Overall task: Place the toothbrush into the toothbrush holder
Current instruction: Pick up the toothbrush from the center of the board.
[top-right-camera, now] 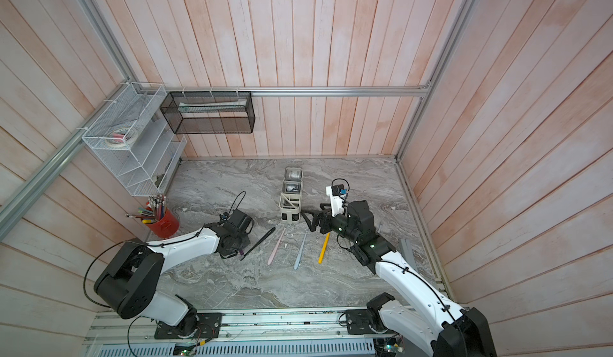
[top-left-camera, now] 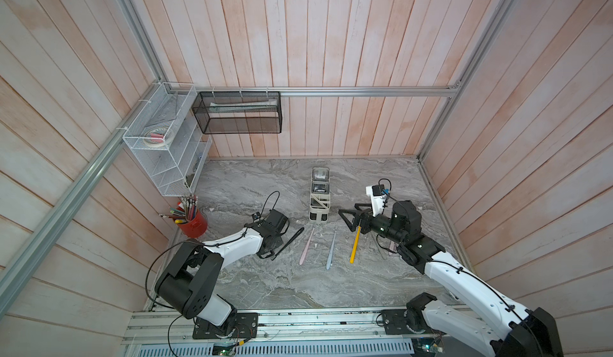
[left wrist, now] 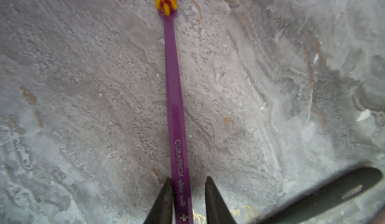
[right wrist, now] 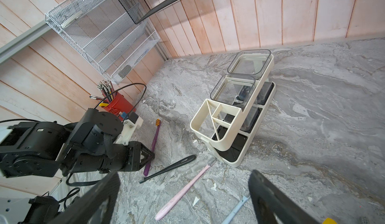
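A purple toothbrush (left wrist: 174, 91) with yellow-and-red bristles lies flat on the marble table. My left gripper (left wrist: 188, 178) reaches down over its handle end, one finger on each side. One finger touches the handle and a narrow gap shows at the other, and it is closing. The right wrist view shows the same purple toothbrush (right wrist: 153, 143) under the left gripper (right wrist: 149, 154). The cream toothbrush holder (top-left-camera: 320, 211) (top-right-camera: 291, 206) (right wrist: 229, 137) stands upright mid-table. My right gripper (top-left-camera: 345, 221) (right wrist: 185, 174) hovers wide open and empty just right of the holder.
Black (top-left-camera: 288, 242), pink (top-left-camera: 306, 246), blue (top-left-camera: 331, 249) and yellow (top-left-camera: 355, 244) toothbrushes lie side by side in front of the holder. A red pen cup (top-left-camera: 194, 224) stands at the left wall. A white wire rack (top-left-camera: 166, 139) and a black mesh basket (top-left-camera: 238, 113) hang above.
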Robot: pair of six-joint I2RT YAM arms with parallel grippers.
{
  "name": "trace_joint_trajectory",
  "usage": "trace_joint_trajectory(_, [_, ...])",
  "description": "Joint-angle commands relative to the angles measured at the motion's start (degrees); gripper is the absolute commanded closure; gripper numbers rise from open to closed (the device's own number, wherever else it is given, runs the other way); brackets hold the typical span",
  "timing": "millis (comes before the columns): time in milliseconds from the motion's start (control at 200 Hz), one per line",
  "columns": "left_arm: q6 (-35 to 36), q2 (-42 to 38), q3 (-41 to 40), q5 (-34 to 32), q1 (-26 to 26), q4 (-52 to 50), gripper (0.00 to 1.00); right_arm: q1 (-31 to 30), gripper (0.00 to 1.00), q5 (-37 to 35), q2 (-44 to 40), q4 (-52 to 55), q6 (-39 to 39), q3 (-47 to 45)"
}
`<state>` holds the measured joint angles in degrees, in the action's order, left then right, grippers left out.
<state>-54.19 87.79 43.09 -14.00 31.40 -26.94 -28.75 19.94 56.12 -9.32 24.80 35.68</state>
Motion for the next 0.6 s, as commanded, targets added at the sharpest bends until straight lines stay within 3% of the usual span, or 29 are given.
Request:
trace_joint_trajectory(0, [0.34,1.06,-2.78,0.94,-0.37,-0.40,0.75,-0.34,0.02,-0.61,-0.49,0.79,-0.63,1.70])
trace_joint_trajectory(145, [0.48,0.86,-3.77,0.97,-0.37,-0.31,0.83,-0.40,0.02,-0.67,-0.47,1.39,-0.70,2.28])
trace_joint_trajectory(380, [1.36,0.22,-4.12,0.48,-0.46,-1.89,0.88,-0.38,0.02,-0.61,-0.48,2.03,-0.63,3.00])
trace_joint_trajectory(530, [2.53,-1.19,-3.00,-0.86,-0.72,-4.41,1.00,-0.43,0.02,-0.52,0.00,2.03,-0.54,3.20])
trace_joint_trajectory(595, [3.10,-2.49,-2.17,-1.78,-0.81,-5.88,1.00,-0.45,0.02,-0.44,0.45,1.94,-0.37,3.32])
